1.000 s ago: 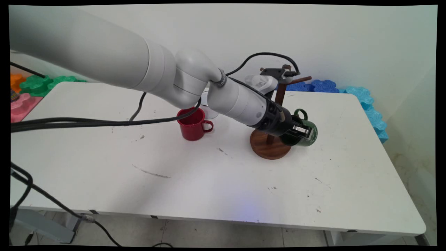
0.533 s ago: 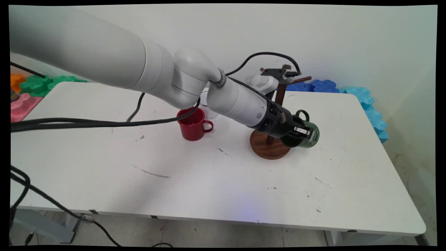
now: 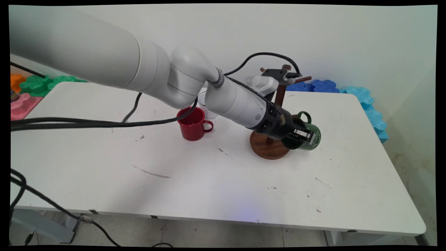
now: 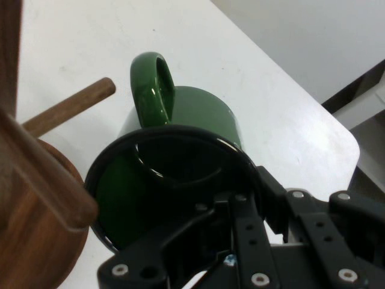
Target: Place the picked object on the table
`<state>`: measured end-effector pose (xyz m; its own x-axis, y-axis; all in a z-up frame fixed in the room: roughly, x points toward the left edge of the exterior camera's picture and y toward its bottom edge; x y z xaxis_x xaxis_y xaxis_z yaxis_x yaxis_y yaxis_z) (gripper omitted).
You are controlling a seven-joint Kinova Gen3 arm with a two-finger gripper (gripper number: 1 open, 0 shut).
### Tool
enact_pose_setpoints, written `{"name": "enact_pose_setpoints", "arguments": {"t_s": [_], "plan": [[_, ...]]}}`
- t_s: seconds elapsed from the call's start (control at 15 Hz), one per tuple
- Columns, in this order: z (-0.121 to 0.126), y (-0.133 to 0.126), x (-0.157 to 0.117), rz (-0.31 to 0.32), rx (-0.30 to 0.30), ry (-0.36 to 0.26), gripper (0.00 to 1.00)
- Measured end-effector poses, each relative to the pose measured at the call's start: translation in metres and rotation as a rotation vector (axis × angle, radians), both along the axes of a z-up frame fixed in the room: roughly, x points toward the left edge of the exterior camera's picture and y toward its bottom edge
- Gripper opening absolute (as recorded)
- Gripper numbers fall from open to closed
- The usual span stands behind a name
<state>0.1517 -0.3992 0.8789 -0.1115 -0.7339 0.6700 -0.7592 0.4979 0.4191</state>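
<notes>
Main and hand views of a white Kinova arm reaching from the upper left across a white table point(image 3: 104, 167). The black two-finger gripper point(image 3: 302, 134) is clenched on the rim of a green mug point(image 3: 311, 139), one finger inside the opening and the other against the outer wall. The mug is held on its side, clear of the tabletop, with its mouth turned toward the arm and its handle point(image 3: 302, 115) uppermost. In the hand view the green mug point(image 4: 198, 114) fills the centre, its dark rim nearest the camera and its looped handle point(image 4: 153, 84) pointing up; the gripper point(image 4: 240, 211) linkage rises from the lower edge to the rim. Immediately left of the mug stands a wooden mug tree point(image 3: 270, 146), with a round brown base on the table, an upright post, and short pegs near its top; one peg point(image 4: 69, 114) projects toward the mug's handle without touching it. A red mug point(image 3: 192, 123) stands upright on the table, well apart to the left, handle to the right, and partly behind it a white cup point(image 3: 205, 104) is largely hidden by the arm. Black cables point(image 3: 87, 122) hang from the arm across the table's left side
</notes>
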Motion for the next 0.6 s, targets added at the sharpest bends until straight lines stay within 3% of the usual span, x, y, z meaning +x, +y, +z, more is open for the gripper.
{"name": "enact_pose_setpoints", "arguments": {"t_s": [0.6], "plan": [[0.005,0.011,0.014,-0.111,-0.055,-0.064,0.0]]}}
